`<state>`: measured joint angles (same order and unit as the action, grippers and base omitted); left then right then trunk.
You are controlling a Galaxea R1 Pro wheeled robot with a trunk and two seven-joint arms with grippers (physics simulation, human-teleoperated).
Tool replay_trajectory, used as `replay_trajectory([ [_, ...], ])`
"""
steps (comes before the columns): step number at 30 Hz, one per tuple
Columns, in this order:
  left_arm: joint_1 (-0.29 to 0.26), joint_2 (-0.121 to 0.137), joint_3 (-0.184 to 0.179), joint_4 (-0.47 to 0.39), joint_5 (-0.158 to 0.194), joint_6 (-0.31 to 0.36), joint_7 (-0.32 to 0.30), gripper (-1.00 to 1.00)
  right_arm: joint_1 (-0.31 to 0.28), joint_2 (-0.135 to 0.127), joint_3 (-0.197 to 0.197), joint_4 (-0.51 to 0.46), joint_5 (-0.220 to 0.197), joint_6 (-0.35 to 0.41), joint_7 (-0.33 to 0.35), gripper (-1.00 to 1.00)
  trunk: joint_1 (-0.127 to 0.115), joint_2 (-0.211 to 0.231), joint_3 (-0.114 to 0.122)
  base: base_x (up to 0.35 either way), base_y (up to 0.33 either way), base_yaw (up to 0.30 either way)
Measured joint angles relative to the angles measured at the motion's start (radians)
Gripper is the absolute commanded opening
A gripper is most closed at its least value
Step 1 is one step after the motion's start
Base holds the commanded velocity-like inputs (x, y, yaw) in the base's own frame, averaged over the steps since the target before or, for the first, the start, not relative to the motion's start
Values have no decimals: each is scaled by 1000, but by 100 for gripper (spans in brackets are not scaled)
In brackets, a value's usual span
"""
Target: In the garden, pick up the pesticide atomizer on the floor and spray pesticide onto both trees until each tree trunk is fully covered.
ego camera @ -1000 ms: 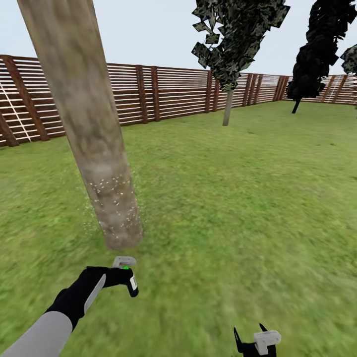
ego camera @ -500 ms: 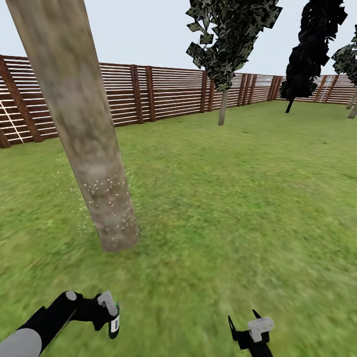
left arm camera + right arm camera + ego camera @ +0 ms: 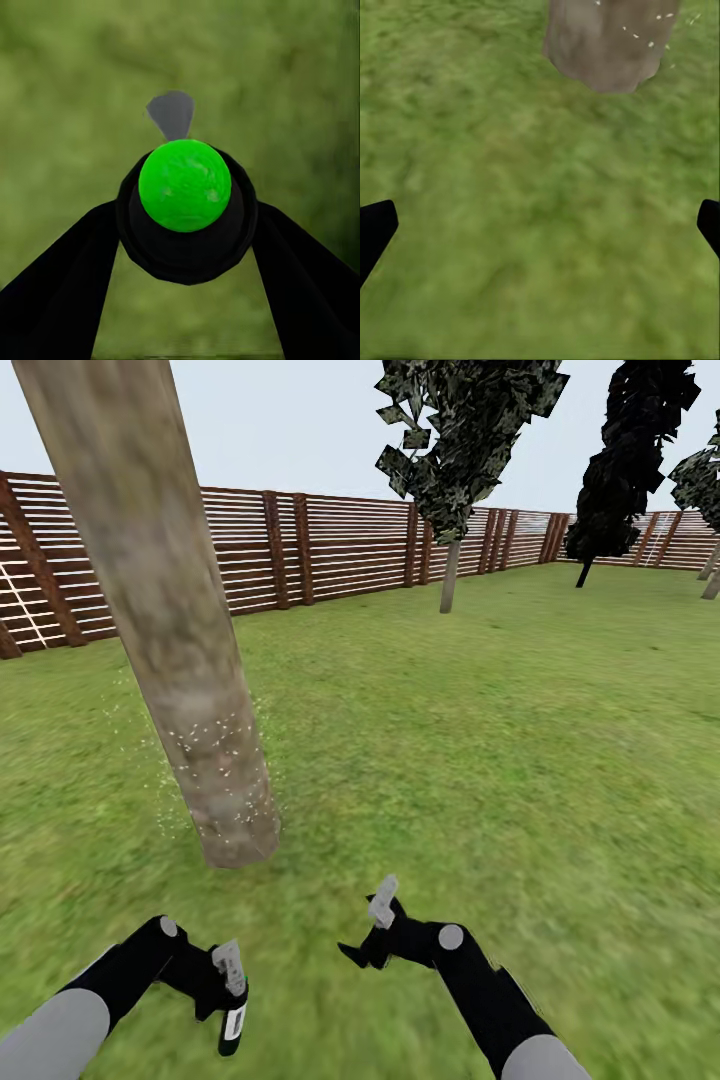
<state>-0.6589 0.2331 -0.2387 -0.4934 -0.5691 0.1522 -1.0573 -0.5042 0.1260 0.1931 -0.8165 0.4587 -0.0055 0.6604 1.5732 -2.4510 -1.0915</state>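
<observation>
Two black fingers (image 3: 60,292) of the left hand (image 3: 184,247) clamp the atomizer (image 3: 184,184).

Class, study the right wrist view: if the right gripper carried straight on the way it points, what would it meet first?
Probably the grass just short of the tree trunk; the open right gripper aims downward at bare lawn, though depth is hard to judge.

The thick leaning beige-grey tree trunk (image 3: 170,630) stood at the left on the green grass floor (image 3: 480,760); a second pale-trunked tree (image 3: 450,480) stood far behind, before the brown slatted wooden fence (image 3: 330,550).
</observation>
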Motion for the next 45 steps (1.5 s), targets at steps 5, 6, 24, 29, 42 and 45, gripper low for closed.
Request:
replay_trajectory([
  [5, -41, -31, 2, 0, -67, 10, 2, -100, -6, 11, 116, -6, 30, 23, 10, -100, 0, 0, 0, 0, 0, 0],
  [6, -50, -35, 2, 0, -69, 10, 1, -100, -13, 14, 127, -7, 32, 57, 33, -100, 0, 0, 0, 0, 0, 0],
  [24, -110, -126, 5, 1, -93, -59, -80, -100, -138, 18, 138, -23, 107, 163, 272, -100, 0, 0, 0, 0, 0, 0],
  [29, -110, -171, 12, 1, -86, -65, -81, -100, -150, 19, 138, -27, 103, 163, 272, -100, 0, 0, 0, 0, 0, 0],
  [42, -131, -201, 12, 0, 3, -64, -79, -100, -153, 22, 138, -27, 103, 164, 272, -100, 0, 0, 0, 0, 0, 0],
  [45, -132, -201, 9, 1, 71, -68, -80, -100, -152, 23, 138, -27, 103, 164, 272, -100, 0, 0, 0, 0, 0, 0],
])
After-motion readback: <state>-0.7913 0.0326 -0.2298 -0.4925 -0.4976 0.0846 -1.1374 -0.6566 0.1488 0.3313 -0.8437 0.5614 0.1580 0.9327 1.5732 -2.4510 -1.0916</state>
